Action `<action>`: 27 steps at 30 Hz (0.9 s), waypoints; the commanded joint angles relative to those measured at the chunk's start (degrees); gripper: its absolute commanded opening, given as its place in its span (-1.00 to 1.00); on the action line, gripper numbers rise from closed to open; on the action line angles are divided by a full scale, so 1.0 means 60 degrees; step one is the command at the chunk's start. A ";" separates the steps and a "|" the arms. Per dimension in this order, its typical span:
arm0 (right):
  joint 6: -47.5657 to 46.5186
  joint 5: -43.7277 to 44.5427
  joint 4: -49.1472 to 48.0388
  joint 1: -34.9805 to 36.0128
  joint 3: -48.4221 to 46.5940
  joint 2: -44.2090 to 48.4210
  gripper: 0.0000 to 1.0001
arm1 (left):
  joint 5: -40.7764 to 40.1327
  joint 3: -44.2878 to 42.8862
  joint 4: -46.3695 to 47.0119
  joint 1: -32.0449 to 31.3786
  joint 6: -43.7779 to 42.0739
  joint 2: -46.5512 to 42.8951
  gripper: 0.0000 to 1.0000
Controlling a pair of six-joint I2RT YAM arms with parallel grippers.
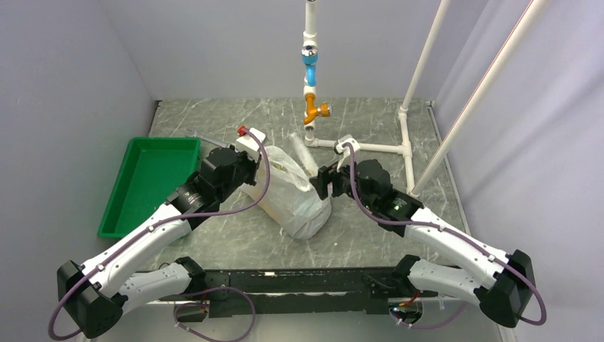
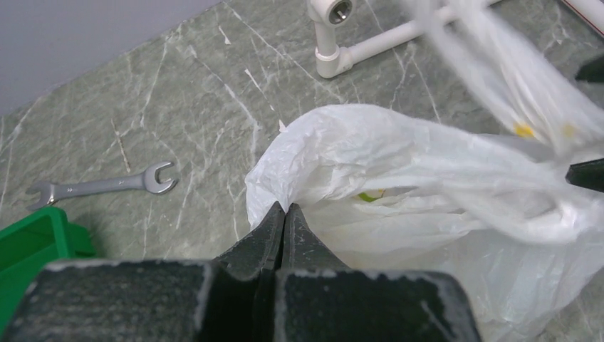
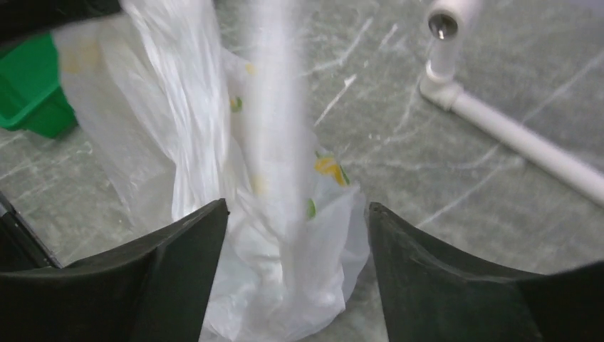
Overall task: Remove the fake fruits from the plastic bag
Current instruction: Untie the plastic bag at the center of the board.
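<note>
The white plastic bag with small fruit prints lies crumpled in the middle of the table. My left gripper is at its left side; in the left wrist view the gripper is shut on a fold of the bag's edge. My right gripper is at the bag's right side, open, with the bag and a blurred handle loop between and above its fingers, not pinched. The fake fruits are hidden inside the bag; a small green patch shows in a fold, fruit or print I cannot tell.
A green tray stands left of the bag. A white PVC pipe frame with a blue and orange valve stands behind it. A metal wrench lies on the marbled table beyond the left gripper.
</note>
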State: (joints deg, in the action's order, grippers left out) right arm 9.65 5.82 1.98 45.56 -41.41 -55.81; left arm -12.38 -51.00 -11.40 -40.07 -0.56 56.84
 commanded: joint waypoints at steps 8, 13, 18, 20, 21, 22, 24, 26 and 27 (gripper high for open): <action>-0.0625 -0.1351 0.0517 -0.0005 -0.2669 -0.1886 0.68 | 0.0797 -0.0098 0.0527 0.0023 -0.0243 -0.0054 -1.00; 0.0311 0.1047 0.0608 -0.0030 -0.2613 -0.1873 0.58 | 0.0776 -0.0045 0.0553 0.0016 -0.0251 -0.0099 -1.00; 0.0329 0.0605 0.0132 -0.0120 -0.2089 -0.1650 0.46 | 0.0988 -0.0021 0.0609 0.0017 -0.0261 -0.0221 -1.00; 0.0527 0.0569 0.0066 -0.0113 -0.2017 -0.1771 0.34 | 0.1052 0.0018 0.0694 0.0015 -0.0286 -0.0244 -1.00; 0.0702 0.0789 -0.0020 -0.0101 -0.1917 -0.1805 0.27 | 0.1055 -0.0005 0.0660 0.0022 -0.0297 -0.0232 -1.00; 0.0889 0.1045 -0.0146 -0.0133 -0.1772 -0.1783 0.16 | 0.1042 -0.0053 0.0562 0.0017 -0.0284 -0.0232 -1.00; 0.1179 0.1134 -0.0409 -0.0192 -0.1524 -0.1744 0.11 | 0.0995 -0.0044 0.0541 0.0018 -0.0284 -0.0249 -1.00; 0.1192 0.0852 -0.0539 -0.0239 -0.1517 -0.1817 0.09 | 0.0983 0.0016 0.0625 0.0024 -0.0302 -0.0250 -1.00; 0.1133 0.0720 -0.0577 -0.0240 -0.1525 -0.1847 0.09 | 0.0982 0.0019 0.0658 0.0021 -0.0310 -0.0227 -1.00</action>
State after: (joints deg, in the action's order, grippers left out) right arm 14.33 10.20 3.29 44.71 -51.00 -67.05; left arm -7.33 -51.00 -10.57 -40.07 -1.56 56.82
